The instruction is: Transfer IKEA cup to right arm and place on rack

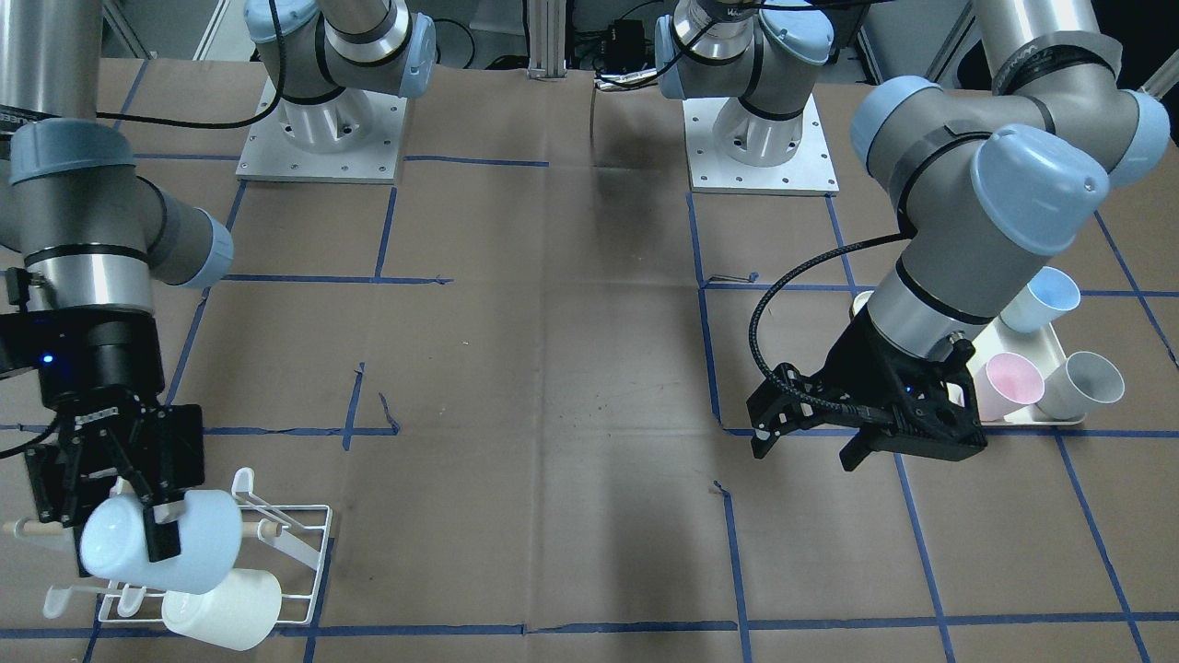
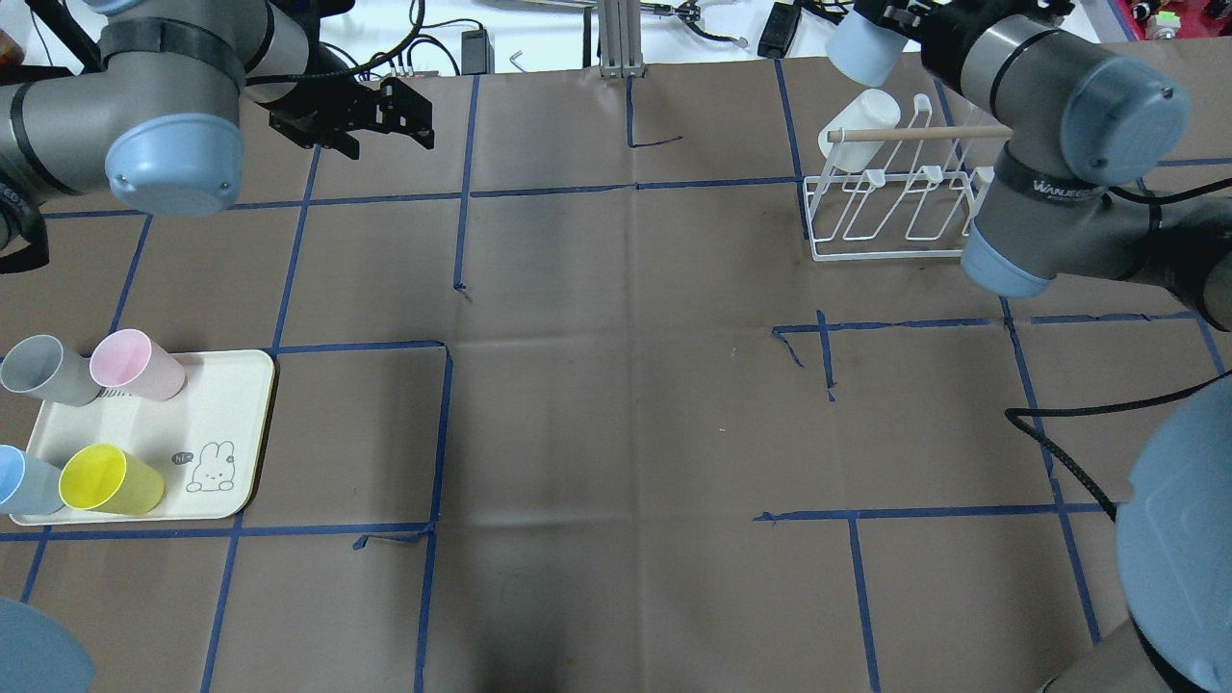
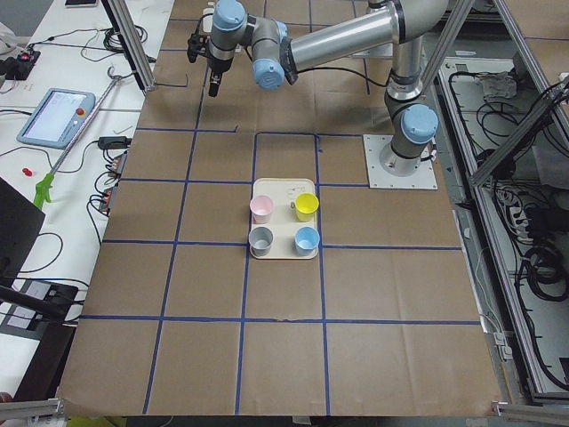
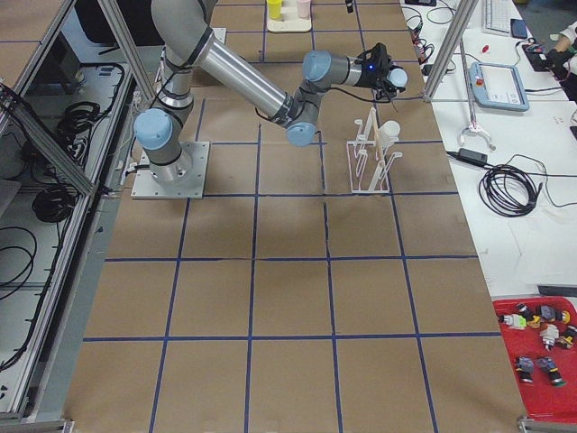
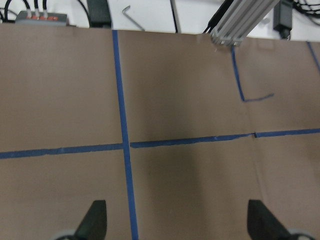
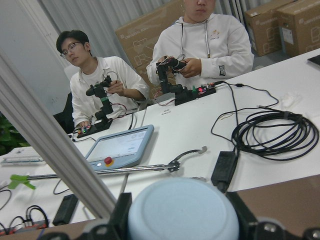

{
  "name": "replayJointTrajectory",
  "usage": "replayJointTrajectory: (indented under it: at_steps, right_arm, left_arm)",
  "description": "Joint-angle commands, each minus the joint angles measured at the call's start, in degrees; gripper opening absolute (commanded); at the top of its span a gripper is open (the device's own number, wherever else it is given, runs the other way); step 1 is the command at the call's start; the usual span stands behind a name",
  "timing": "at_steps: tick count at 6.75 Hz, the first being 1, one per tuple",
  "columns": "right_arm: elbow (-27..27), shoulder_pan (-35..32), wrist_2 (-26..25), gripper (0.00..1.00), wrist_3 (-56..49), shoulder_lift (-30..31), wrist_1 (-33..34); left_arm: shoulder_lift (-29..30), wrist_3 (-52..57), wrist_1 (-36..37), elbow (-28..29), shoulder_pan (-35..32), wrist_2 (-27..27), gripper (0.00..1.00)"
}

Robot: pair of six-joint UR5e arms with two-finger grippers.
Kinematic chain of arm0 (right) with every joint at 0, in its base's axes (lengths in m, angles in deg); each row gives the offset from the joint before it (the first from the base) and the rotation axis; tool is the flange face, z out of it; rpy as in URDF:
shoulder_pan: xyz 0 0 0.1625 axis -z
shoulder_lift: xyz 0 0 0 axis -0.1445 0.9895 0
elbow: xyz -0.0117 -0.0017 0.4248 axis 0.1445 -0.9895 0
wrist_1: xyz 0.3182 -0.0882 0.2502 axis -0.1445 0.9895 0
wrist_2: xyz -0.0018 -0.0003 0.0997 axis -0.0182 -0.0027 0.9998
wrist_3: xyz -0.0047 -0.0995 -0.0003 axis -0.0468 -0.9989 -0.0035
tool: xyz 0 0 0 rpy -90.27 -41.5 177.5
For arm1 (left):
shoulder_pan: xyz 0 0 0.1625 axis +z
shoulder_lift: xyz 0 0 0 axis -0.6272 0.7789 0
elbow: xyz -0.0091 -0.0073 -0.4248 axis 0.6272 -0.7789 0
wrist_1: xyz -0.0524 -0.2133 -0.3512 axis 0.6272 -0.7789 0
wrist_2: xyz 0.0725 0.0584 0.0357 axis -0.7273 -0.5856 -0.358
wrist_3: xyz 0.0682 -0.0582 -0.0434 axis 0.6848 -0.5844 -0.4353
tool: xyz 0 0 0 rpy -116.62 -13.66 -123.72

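Note:
My right gripper [image 1: 138, 511] is shut on a pale blue cup [image 1: 198, 543] and holds it tilted just above the white wire rack [image 1: 309, 552] with its wooden dowel. The same cup shows in the overhead view [image 2: 861, 53] beyond the rack [image 2: 895, 207], and fills the bottom of the right wrist view [image 6: 182, 210]. A white cup [image 1: 226, 608] lies on the rack, also visible from overhead [image 2: 861, 120]. My left gripper [image 1: 806, 451] is open and empty, hovering over bare table; its fingertips [image 5: 95, 220] show wide apart in the left wrist view.
A cream tray [image 2: 221, 385] on my left holds a grey cup [image 2: 38, 371], a pink cup [image 2: 135, 364], a blue cup [image 2: 19, 481] and a yellow cup [image 2: 111, 478]. Two operators sit beyond the table's far edge.

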Motion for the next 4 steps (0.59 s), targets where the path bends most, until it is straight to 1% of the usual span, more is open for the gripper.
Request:
replayJointTrajectory:
  at_steps: [1, 2, 3, 4]
  right_arm:
    - [-2.58, 5.69, 0.03, 0.33, -11.76, -1.70, -1.58]
    - [-5.56, 6.41, -0.06, 0.33, -16.23, -4.59, -1.76]
    - [-6.46, 7.03, -0.15, 0.33, -19.41, -6.62, -1.76]
    - [-6.21, 7.56, -0.15, 0.33, -19.53, -7.07, -1.85]
  left_arm:
    - [-5.16, -2.80, -18.33, 3.81, -1.61, -7.64, 1.00]
    - [-8.23, -2.80, -21.17, 3.21, -1.61, -7.84, 1.00]
    - [-9.92, -2.89, -21.55, 2.68, -1.61, -8.89, 1.00]
    - [-11.24, -2.98, -21.21, 1.72, -1.70, -12.82, 1.00]
